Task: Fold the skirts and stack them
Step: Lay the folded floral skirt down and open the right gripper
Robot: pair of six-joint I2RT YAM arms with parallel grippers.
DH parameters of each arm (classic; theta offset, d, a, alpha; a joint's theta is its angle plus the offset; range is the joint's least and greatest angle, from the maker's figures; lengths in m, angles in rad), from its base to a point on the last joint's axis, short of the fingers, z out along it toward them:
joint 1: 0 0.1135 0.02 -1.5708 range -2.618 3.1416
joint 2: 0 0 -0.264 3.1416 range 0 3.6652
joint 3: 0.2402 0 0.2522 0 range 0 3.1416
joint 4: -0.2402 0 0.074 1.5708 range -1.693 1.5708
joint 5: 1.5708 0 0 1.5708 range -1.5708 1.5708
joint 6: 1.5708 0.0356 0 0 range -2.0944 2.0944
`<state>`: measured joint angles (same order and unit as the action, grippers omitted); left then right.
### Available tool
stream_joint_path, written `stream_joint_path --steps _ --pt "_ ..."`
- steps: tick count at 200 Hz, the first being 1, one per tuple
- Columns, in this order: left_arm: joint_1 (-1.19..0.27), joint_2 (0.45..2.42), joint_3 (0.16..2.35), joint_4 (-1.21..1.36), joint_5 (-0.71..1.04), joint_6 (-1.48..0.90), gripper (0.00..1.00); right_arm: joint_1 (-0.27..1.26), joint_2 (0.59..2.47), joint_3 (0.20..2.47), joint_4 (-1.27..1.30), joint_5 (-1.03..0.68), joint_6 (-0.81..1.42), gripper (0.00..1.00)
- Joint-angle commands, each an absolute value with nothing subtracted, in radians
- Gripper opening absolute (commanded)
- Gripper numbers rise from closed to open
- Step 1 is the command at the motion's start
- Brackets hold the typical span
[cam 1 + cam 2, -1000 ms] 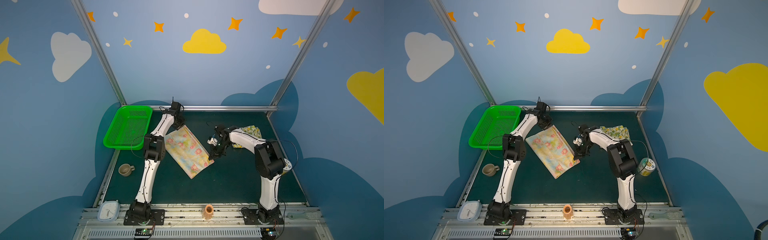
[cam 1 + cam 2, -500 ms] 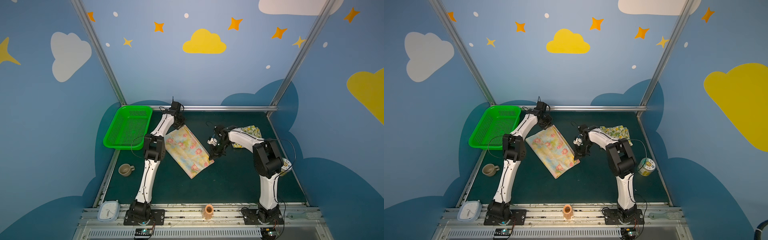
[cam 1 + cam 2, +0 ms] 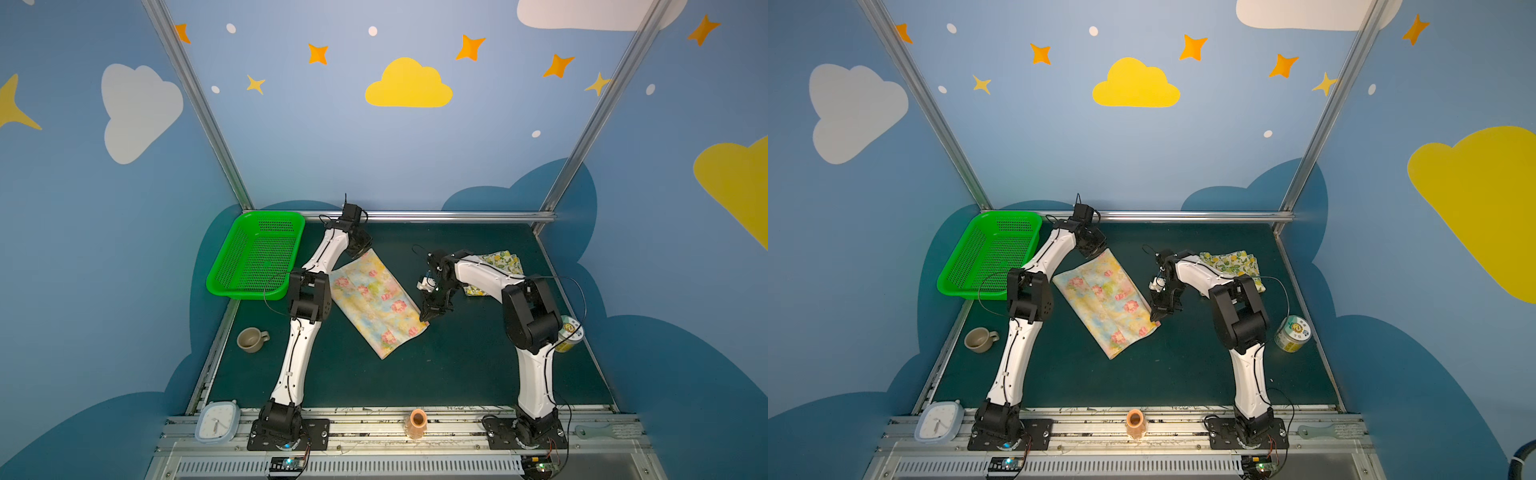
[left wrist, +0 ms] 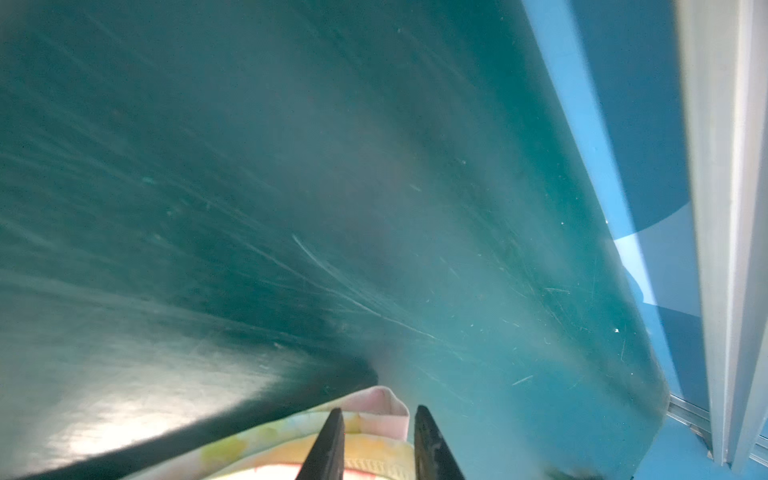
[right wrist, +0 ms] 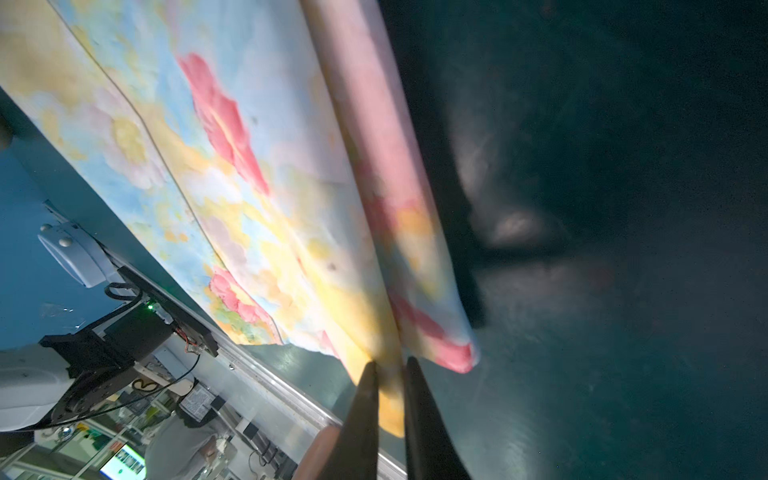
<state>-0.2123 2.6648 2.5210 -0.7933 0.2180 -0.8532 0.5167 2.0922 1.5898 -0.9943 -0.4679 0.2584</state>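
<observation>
Straddling, with the left end effector (image 4: 378, 409), the pink-banded far corner of the flowered skirt (image 3: 374, 303); black fingers (image 4: 328, 440) parted, released, with cloth loose in the gap. Pinching, with the right end effector (image 5: 390, 362), the right-hand corner of that same skirt; narrowly clenched on a rolled fold of the hem, low over the dark green worktop (image 3: 457, 365). Otherwise spread flat and folded to a long rectangle, slantwise between the two arms in both top views. Folded flat at the far right of the worktop, partly behind the right arm and well apart from the flowered one: lemon skirt (image 3: 1229, 262). Farther out: green basket (image 3: 232, 249) at the far left, beside the left arm; brown cup (image 3: 249, 338) nearer the front; printed can (image 3: 1292, 334) by the right edge; pale clock (image 3: 217, 422) and orange vase (image 3: 417, 422) on the front rail.
</observation>
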Motion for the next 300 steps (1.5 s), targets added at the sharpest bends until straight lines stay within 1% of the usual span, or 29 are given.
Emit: stream_joint_path --steps 1,20,35,43,55,67,89,104,127,147,172,200,227,300 --pt "-0.210 2.668 2.542 -0.800 0.206 -0.847 0.30 0.499 2.112 1.642 -1.017 -0.443 0.262 0.07" --pt "-0.209 2.653 2.540 -0.811 0.196 -0.837 0.30 0.492 2.118 1.674 -1.021 -0.448 0.262 0.03" --pt "-0.206 2.637 2.534 -0.818 0.194 -0.830 0.30 0.491 2.120 1.691 -1.029 -0.449 0.263 0.03" --pt "-0.204 2.626 2.527 -0.819 0.194 -0.828 0.31 0.491 2.119 1.694 -1.031 -0.452 0.263 0.05" --pt "-0.203 2.603 2.505 -0.812 0.195 -0.823 0.33 0.492 2.113 1.684 -1.028 -0.458 0.265 0.13" --pt "-0.201 2.578 2.474 -0.799 0.200 -0.823 0.36 0.494 2.111 1.669 -1.026 -0.463 0.263 0.17" --pt "-0.195 2.525 2.405 -0.764 0.206 -0.830 0.38 0.503 2.116 1.643 -1.021 -0.487 0.254 0.20" --pt "-0.188 2.486 2.357 -0.737 0.247 -0.842 0.39 0.517 2.126 1.638 -1.025 -0.495 0.249 0.23" --pt "-0.181 2.420 2.276 -0.678 0.266 -0.850 0.42 0.534 2.142 1.637 -1.019 -0.483 0.254 0.23" --pt "-0.175 2.369 2.225 -0.648 0.277 -0.853 0.42 0.538 2.159 1.641 -1.010 -0.477 0.261 0.21" --pt "-0.165 2.313 2.163 -0.629 0.283 -0.852 0.43 0.538 2.182 1.652 -1.007 -0.474 0.266 0.17" --pt "-0.153 2.245 2.072 -0.594 0.285 -0.850 0.43 0.543 2.185 1.664 -1.005 -0.473 0.271 0.00" --pt "-0.146 2.195 1.997 -0.568 0.287 -0.848 0.43 0.544 2.177 1.682 -1.018 -0.452 0.272 0.00" --pt "-0.146 2.140 1.865 -0.525 0.303 -0.848 0.43 0.557 2.161 1.765 -1.083 -0.393 0.251 0.00"
